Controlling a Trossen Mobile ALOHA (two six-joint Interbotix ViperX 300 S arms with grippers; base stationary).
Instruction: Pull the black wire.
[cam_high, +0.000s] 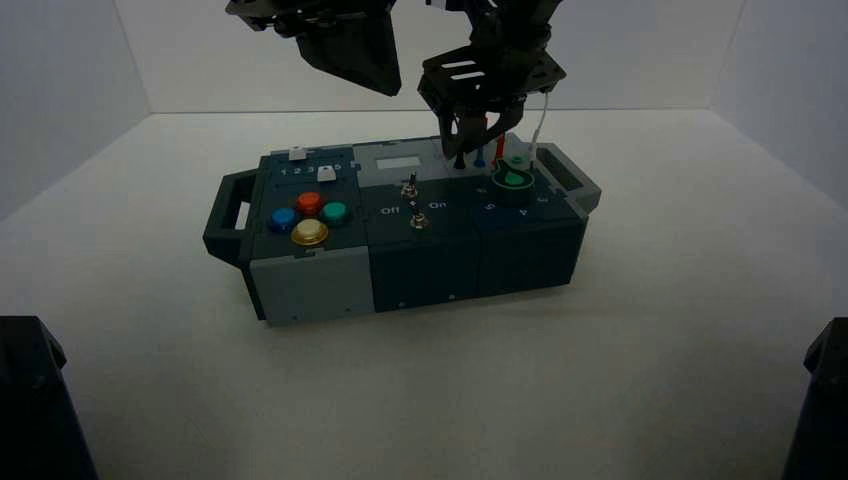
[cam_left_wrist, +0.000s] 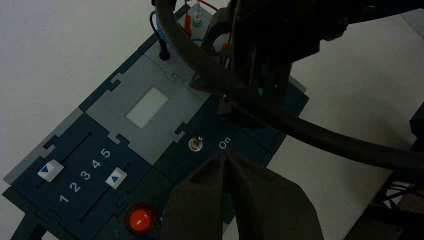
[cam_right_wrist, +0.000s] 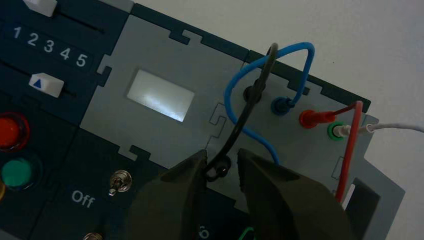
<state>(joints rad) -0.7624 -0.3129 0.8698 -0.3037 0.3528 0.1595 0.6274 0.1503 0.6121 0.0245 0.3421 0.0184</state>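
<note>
Right gripper (cam_right_wrist: 222, 156) at the box's wire panel: I have its fingers parted, astride the near end of the black wire (cam_right_wrist: 245, 113), with nothing gripped. The wire arches over the grey panel between two black sockets, beside the blue wire (cam_right_wrist: 229, 93). I judge it light, springy and smooth enough to slip; the stiff plug at its near end offers the surest hold. Left gripper (cam_left_wrist: 224, 156), closed and empty, waits above the switches.

I'm looking at what seems a robotics lab: robot arms (cam_high: 490, 70) are hovering over a button-and-wire test box (cam_high: 420, 230) on a plain pale surface (cam_high: 400, 390).
</note>
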